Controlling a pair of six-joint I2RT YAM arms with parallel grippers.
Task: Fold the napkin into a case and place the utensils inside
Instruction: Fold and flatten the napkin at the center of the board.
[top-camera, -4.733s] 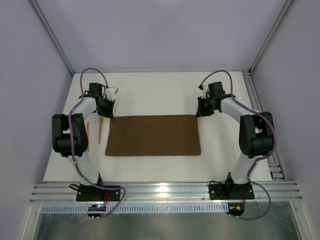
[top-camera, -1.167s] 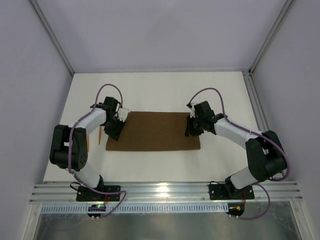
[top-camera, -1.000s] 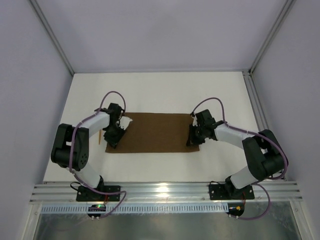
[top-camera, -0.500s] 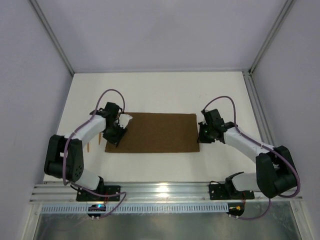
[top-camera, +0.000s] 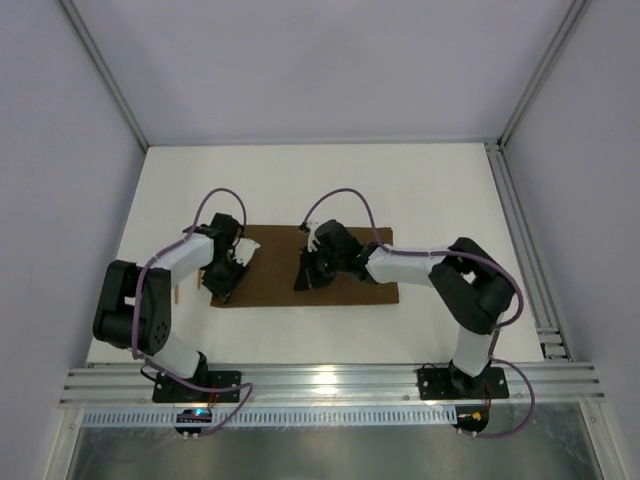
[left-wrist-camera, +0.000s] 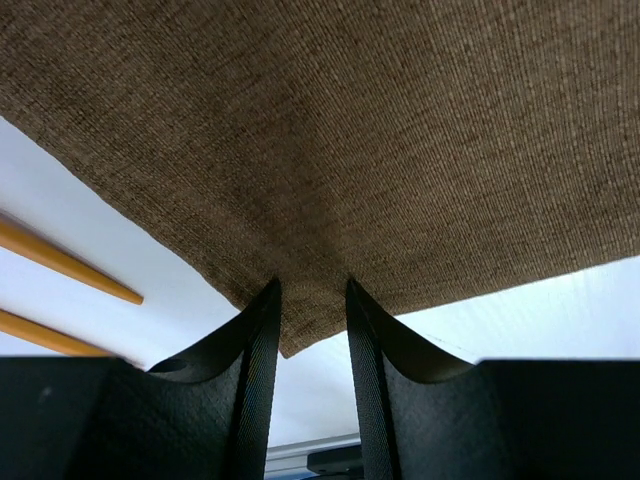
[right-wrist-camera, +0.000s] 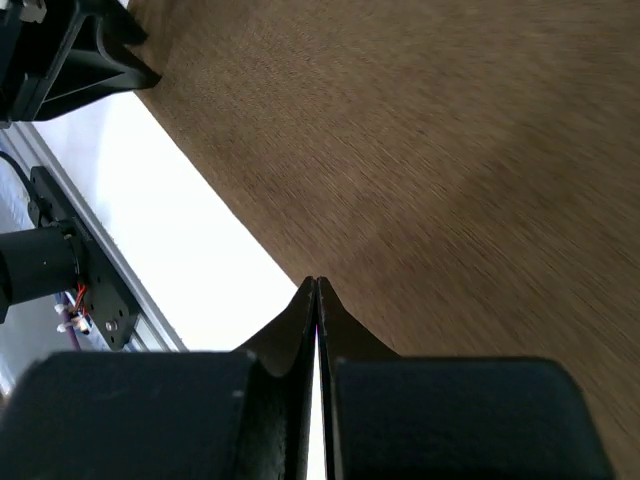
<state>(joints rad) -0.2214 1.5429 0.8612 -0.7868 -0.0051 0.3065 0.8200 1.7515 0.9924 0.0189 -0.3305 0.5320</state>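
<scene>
Dark brown cloth napkin (top-camera: 268, 277) lies flat on the counter (top-camera: 400, 190). Left end effector (left-wrist-camera: 311, 290), slightly spread, straddles its 7 o'clock corner, likely anchoring; right end effector (right-wrist-camera: 316, 286), pressed together, moves over mid-cloth, probably creasing. Orange-tan stick utensils (left-wrist-camera: 70, 268): 9 o'clock.

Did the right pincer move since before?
Yes. The right pincer slid left, away from the right rail, to the middle of the napkin.

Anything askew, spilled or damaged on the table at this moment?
Nothing stands out. The napkin lies flat with straight edges, and the two orange utensils lie side by side on the table just off its left edge. No spill or damage shows.
</scene>
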